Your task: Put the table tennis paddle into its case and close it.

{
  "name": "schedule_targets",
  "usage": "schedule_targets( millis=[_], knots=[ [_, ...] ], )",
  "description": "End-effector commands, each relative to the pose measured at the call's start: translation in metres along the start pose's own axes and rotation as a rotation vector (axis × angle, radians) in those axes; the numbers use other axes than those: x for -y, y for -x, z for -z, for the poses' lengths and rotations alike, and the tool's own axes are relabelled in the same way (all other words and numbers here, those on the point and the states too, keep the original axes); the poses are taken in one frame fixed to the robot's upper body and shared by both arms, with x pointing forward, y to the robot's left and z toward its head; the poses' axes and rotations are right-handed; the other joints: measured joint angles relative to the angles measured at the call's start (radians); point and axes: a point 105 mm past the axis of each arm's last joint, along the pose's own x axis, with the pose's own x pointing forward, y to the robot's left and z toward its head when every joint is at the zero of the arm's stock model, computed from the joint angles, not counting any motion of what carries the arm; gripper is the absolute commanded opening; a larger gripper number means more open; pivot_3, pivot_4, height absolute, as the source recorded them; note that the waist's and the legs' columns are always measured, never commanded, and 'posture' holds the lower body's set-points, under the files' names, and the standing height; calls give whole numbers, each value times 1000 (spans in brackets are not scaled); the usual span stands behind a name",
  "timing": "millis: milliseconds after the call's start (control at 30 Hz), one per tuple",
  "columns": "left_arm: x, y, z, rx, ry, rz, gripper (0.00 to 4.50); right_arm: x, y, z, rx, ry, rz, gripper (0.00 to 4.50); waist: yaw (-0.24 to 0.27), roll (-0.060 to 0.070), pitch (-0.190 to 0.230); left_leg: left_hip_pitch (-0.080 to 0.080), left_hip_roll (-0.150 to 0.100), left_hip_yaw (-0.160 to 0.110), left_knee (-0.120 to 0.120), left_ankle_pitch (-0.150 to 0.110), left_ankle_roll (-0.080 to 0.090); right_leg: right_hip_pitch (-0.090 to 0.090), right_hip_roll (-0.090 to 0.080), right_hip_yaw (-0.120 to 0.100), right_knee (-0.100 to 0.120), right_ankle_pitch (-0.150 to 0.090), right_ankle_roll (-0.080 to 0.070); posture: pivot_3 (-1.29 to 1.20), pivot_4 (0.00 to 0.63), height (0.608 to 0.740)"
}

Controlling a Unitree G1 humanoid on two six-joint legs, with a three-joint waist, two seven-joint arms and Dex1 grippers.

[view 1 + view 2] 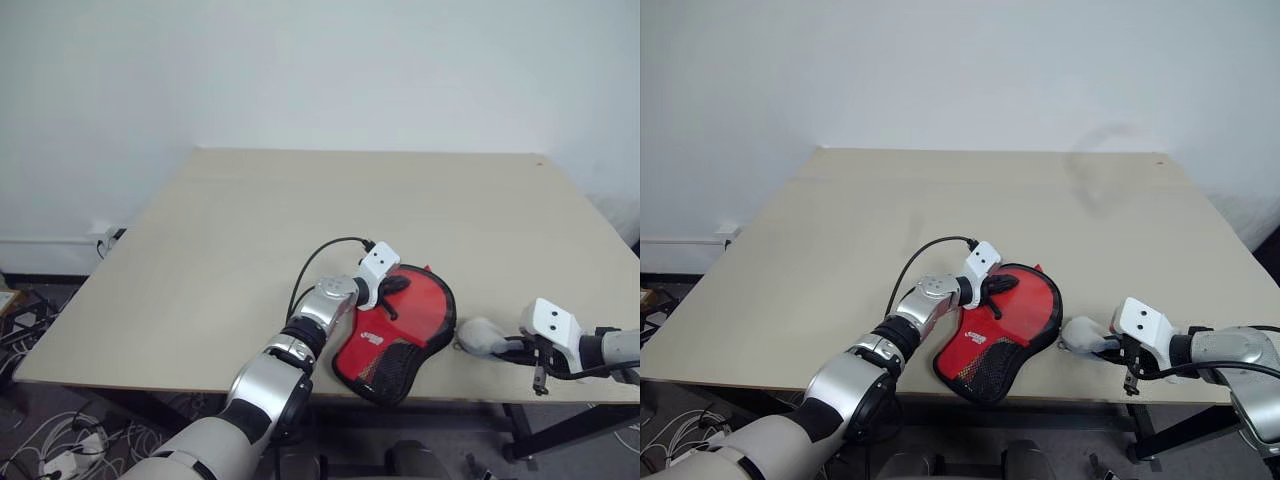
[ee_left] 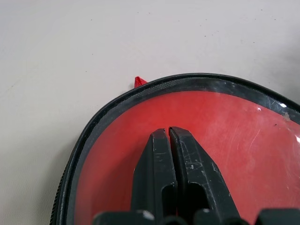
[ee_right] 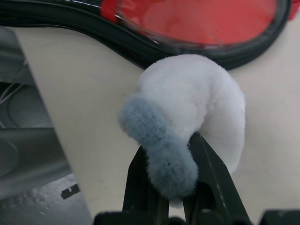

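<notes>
Near the beige table's (image 1: pixel 200 260) front edge, our closed left gripper (image 2: pixel 168 133) presses the red, black-edged fabric case (image 1: pixel 420 305); our right gripper (image 3: pixel 180 145) clamps a white-grey fluffy pompom (image 3: pixel 197 103).

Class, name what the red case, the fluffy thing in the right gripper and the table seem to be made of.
Case: apparently fabric, glossy red panel, black mesh patch, ribbed black edging.
Fluffy thing: soft plush, white and grey pile.
Table: smooth matte beige top, probably laminate.
</notes>
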Motion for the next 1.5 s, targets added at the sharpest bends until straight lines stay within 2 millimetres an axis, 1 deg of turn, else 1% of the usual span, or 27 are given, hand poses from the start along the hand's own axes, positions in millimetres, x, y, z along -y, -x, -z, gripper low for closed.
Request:
schedule_targets(
  millis=[33,267,633,800,1033,1167,1367,1500],
  knots=[
    [1,12,59,-190,86,-25,0,-13,2,-4,5,19,-76,26,0,0,0,0,0,0,0,0,0,0,0,0,0,0,0,0,0,740],
    [0,11,58,-191,83,-25,0,-24,-1,-8,21,21,-131,26,0,0,0,1,0,0,0,0,0,1,0,0,0,0,0,0,0,740],
    [1,11,58,-191,82,-24,0,-48,-8,-18,64,33,-239,26,0,-1,0,1,1,0,1,0,0,2,0,-1,0,0,0,0,0,740],
    [2,11,60,-195,81,-21,0,-59,-9,-19,84,28,-274,26,0,-1,0,2,1,0,1,-1,0,3,0,-1,0,0,0,0,0,740],
    [3,11,61,-201,78,-14,0,-72,-9,-14,115,12,-332,26,0,-2,0,2,1,-1,1,-1,0,4,0,-2,0,0,0,0,0,740],
    [4,11,62,-205,75,-8,0,-83,-10,-6,133,3,-395,26,0,-2,-1,2,1,-1,1,-1,0,4,0,-2,0,0,0,0,0,740],
    [5,12,64,-211,72,-1,0,-93,-12,-4,176,-1,-448,26,1,-4,-2,2,1,-1,1,-2,1,5,-1,-2,0,-1,1,0,0,740],
    [5,13,66,-217,71,2,0,-96,-13,1,191,-9,-460,26,1,-5,-2,2,1,-1,1,-3,1,5,-1,-2,0,-1,2,0,0,740]
  ],
)
